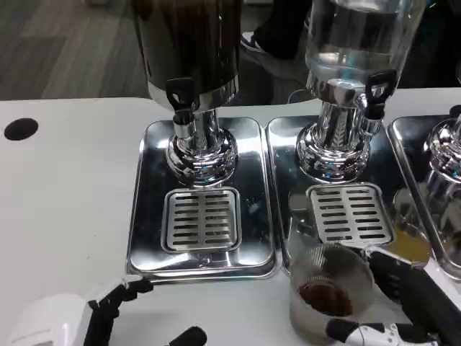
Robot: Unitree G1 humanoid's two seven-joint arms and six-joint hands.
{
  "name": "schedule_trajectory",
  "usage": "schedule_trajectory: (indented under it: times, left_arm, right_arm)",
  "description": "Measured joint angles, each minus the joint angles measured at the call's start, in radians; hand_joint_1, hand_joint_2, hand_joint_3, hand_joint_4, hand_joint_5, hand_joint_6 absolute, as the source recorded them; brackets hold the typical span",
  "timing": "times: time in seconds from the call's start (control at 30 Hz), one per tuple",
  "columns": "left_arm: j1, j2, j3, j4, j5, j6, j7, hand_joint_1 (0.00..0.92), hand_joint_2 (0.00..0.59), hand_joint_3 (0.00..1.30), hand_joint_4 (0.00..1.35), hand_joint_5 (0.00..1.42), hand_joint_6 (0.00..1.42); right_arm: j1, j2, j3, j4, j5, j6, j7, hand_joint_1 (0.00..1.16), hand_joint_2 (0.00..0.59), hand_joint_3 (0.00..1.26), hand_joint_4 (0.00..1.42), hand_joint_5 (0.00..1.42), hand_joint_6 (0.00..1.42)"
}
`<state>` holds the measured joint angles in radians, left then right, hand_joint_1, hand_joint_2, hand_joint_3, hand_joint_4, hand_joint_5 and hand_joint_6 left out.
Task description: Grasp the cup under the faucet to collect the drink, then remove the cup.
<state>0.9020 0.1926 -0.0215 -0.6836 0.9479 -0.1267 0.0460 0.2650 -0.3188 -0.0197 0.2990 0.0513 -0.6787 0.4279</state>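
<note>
White table [65, 187]: right robot hand [403, 303] w/ cup [328, 292], no legible labels.

You have one view, from the robot's head or chest, looking steeply down and forward across the white bench [65, 202]. It sits close: the shiny steel drip trays with slotted grates [202, 216] fill the middle, the dispensers' upper bodies are cut off by the top edge, and both hands enter at the bottom edge.
</note>
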Motion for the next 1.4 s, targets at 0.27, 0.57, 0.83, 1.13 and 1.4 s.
schedule_trajectory:
  times: [0.27, 0.57, 0.83, 1.13, 1.4]
  left_arm:
    - [0.012, -0.002, 0.006, -0.026, -0.001, 0.012, -0.016, 0.0, 0.103, 0.39, 0.38, 0.47, 0.62]
    - [0.024, -0.005, 0.008, -0.044, -0.001, 0.019, -0.018, 0.0, 0.103, 0.38, 0.38, 0.47, 0.62]
    - [0.036, -0.009, 0.005, -0.044, 0.0, 0.019, -0.018, 0.0, 0.104, 0.38, 0.38, 0.48, 0.62]
    - [0.037, -0.011, -0.006, -0.044, 0.003, 0.019, -0.018, 0.0, 0.104, 0.38, 0.38, 0.49, 0.63]
    - [0.041, -0.012, -0.015, -0.044, 0.003, 0.015, -0.017, 0.0, 0.104, 0.38, 0.38, 0.49, 0.63]
  right_arm:
    - [-0.033, -0.001, -0.009, 0.119, 0.025, -0.101, 0.026, 0.71, 0.105, 0.36, 0.35, 0.33, 0.14]
    - [-0.048, 0.0, -0.011, 0.219, 0.022, -0.176, 0.03, 0.71, 0.106, 0.34, 0.32, 0.32, 0.11]
    - [-0.05, -0.007, -0.005, 0.242, -0.012, -0.217, 0.019, 0.7, 0.095, 0.1, 0.1, 0.2, 0.03]
    - [-0.037, -0.015, 0.002, 0.207, -0.001, -0.223, 0.027, 0.66, 0.1, 0.08, 0.06, 0.17, 0.05]
    - [-0.024, -0.014, -0.007, 0.151, 0.109, -0.225, 0.055, 0.61, 0.107, 0.15, 0.11, 0.23, 0.13]
